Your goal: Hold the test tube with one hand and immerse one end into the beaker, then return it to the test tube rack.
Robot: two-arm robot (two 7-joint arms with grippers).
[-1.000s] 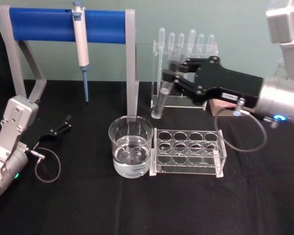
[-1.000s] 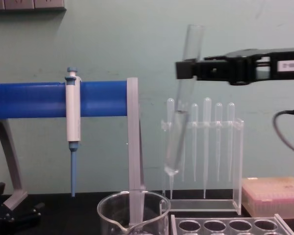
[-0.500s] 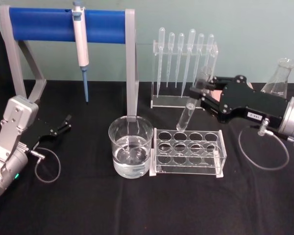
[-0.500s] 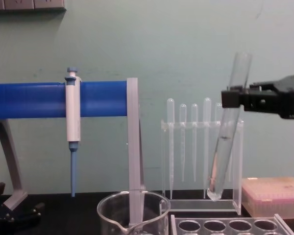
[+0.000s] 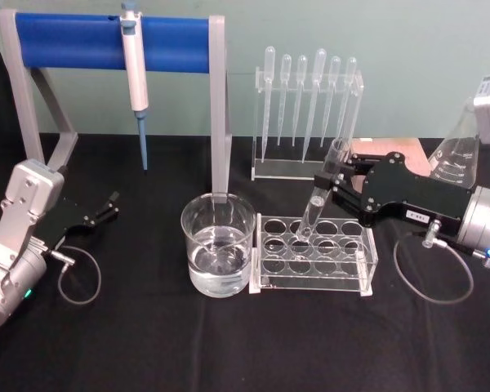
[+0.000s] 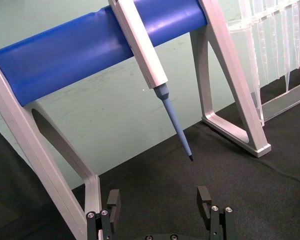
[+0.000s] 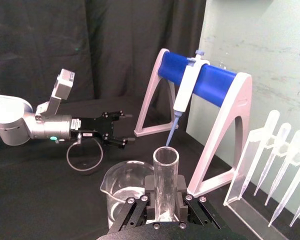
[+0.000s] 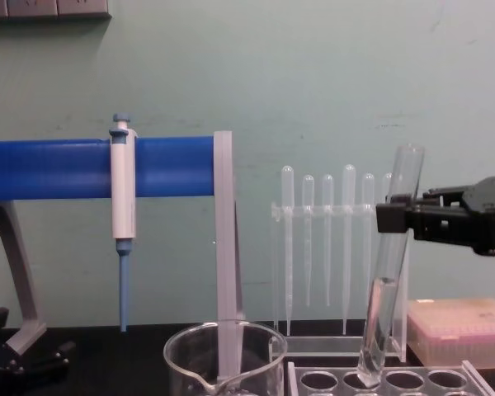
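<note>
Head view gives us the right gripper [image 5: 333,189] at about 3 o'clock of the black table [image 5: 229,343], clamped on the test tube [image 5: 320,200] near its upper part. We see the tube tilted, its rim leaning toward 1 o'clock and its rounded end down at the clear rack [image 5: 314,253], in or just over a back-row hole; we cannot tell which. From the chest view the tube [image 8: 389,272] hangs with its tip at the rack's top. The beaker [image 5: 218,243] stands touching the rack at the rack's 9 o'clock, holding clear liquid, apart from the tube. Behind it, at about 11 o'clock, the blue-and-white pipettor [image 5: 135,77] hangs on the blue stand [image 5: 82,37]. Our left gripper [image 5: 100,214] rests at 9 o'clock, fingers apart and holding nothing.
</note>
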